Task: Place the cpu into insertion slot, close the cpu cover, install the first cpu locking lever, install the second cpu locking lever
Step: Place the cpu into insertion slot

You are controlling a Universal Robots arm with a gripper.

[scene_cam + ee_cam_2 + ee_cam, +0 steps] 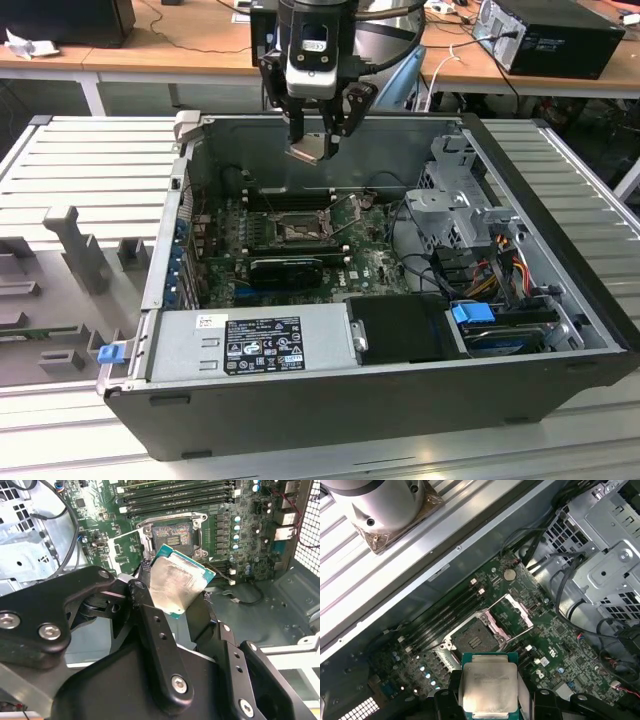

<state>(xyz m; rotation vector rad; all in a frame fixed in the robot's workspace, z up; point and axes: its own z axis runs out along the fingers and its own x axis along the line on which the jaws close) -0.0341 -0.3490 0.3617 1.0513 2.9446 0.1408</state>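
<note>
My gripper is shut on the cpu, a flat square chip with a silver-grey top, and holds it tilted above the open computer case. In both wrist views the cpu sits between the black fingers. The insertion slot lies bare on the green board, well below the chip. The cpu cover is flipped open beside the slot.
Long memory slots run next to the socket. A black graphics card, a power supply, a metal drive cage and loose cables crowd the case. Grey fixtures stand on the exterior view's left.
</note>
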